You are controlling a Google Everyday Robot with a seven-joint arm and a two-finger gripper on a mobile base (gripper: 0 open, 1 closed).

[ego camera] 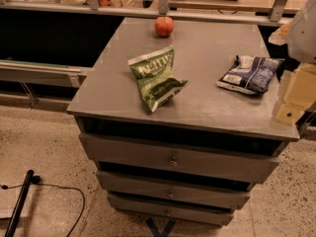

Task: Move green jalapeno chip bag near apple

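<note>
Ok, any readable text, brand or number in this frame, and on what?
On the green jalapeno chip bag, top band: white lettering, too blurred to read.
On the dark blue-and-white chip bag: print too small to read.
On the apple and the tool, at the right edge: none.

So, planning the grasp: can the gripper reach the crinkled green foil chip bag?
Probably yes: the gripper sits off the grey table's right edge, and nothing stands over the green chip bag.

The gripper (292, 101), at the far right, is partly cut off by the edge.
</note>
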